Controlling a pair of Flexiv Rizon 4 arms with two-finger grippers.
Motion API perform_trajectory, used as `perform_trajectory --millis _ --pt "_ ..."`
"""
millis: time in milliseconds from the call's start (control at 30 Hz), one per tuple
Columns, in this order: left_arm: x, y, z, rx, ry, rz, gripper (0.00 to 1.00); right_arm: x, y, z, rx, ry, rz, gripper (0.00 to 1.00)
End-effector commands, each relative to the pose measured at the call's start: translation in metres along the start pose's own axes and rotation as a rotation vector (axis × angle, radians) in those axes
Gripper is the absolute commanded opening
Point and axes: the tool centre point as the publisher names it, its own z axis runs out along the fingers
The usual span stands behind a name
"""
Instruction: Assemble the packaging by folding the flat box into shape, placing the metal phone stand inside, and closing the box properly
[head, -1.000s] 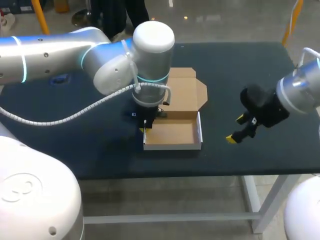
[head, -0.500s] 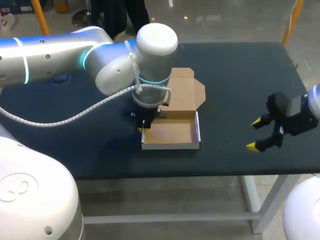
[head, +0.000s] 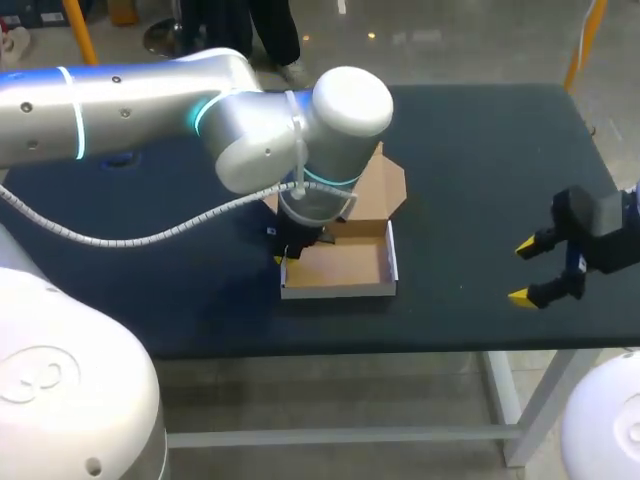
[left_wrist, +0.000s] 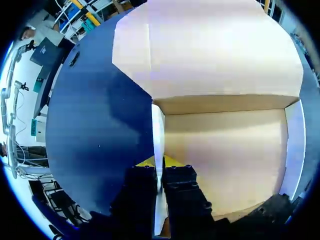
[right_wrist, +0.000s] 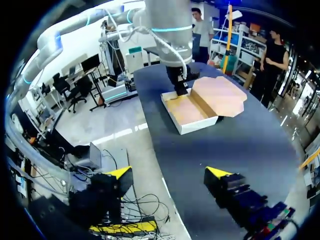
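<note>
The cardboard box (head: 340, 268) stands as an open tray near the table's front edge, its lid (head: 378, 188) lying flat behind it. My left gripper (head: 290, 255) is shut on the tray's left wall; in the left wrist view that thin wall (left_wrist: 158, 125) runs up between the two fingers of the left gripper (left_wrist: 160, 167). The tray's inside (left_wrist: 225, 155) is bare. My right gripper (head: 535, 270) hangs open and holds nothing, far right of the box near the table's front right edge. From the right wrist view, the box (right_wrist: 192, 112) lies well ahead of the right gripper (right_wrist: 169, 175). No phone stand shows.
The dark table (head: 480, 150) has bare surface between the box and my right gripper. My left arm's large elbow (head: 330, 120) hangs over the lid's left part and hides it from above.
My right gripper has drawn back to the right, away from the box. My left arm's elbow has swung right, and the box has shifted and turned slightly in its grip.
</note>
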Motion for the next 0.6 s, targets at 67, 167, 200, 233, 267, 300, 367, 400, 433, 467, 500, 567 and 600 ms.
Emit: perform_trajectory --millis 67,167,200,233,267,300,367,400,433,467,500,567,600 --pt "0.0031 -0.0002 0.0064 -0.004 -0.062 -0.002 0.00 0.0007 0.0016 -0.0020 -0.001 0.007 -0.002 1.00" --pt "0.0006 -0.0004 0.0043 -0.015 -0.019 -0.009 0.00 0.0012 0.0024 -0.0011 0.001 0.008 -0.003 1.00" --pt "-0.0002 -0.0001 0.0031 -0.017 -0.002 -0.010 0.00 0.0013 0.0027 -0.0009 0.000 0.010 -0.003 1.00" --pt "-0.0007 0.0002 0.0026 -0.018 0.014 -0.010 0.00 0.0014 0.0029 -0.0006 -0.001 0.011 -0.003 1.00" --pt "-0.0010 0.0007 0.0020 -0.022 0.033 -0.009 0.00 0.0014 0.0032 -0.0004 -0.001 0.012 -0.003 1.00" --pt "-0.0012 0.0009 0.0014 -0.025 0.056 -0.005 0.00 0.0013 0.0034 -0.0003 -0.002 0.013 -0.002 1.00" --pt "-0.0013 0.0020 0.0001 -0.023 0.088 0.002 0.00 0.0011 0.0041 0.0002 -0.004 0.016 0.000 1.00" --pt "-0.0013 0.0023 -0.0001 -0.021 0.094 0.002 0.00 0.0010 0.0044 0.0005 -0.005 0.017 0.000 1.00" --pt "-0.0012 0.0028 -0.0002 -0.021 0.101 0.003 0.00 0.0009 0.0046 0.0007 -0.005 0.017 0.002 1.00" --pt "-0.0011 0.0033 -0.0003 -0.022 0.110 0.004 0.00 0.0009 0.0047 0.0007 -0.006 0.018 0.003 1.00" --pt "-0.0010 0.0037 -0.0003 -0.024 0.118 0.006 0.00 0.0009 0.0047 0.0008 -0.006 0.019 0.004 1.00" --pt "-0.0010 0.0042 -0.0002 -0.027 0.134 0.001 0.03 0.0008 0.0052 0.0013 -0.006 0.020 0.005 1.00" --pt "-0.0010 0.0044 -0.0005 -0.032 0.144 0.003 0.08 0.0008 0.0054 0.0015 -0.005 0.020 0.006 1.00"
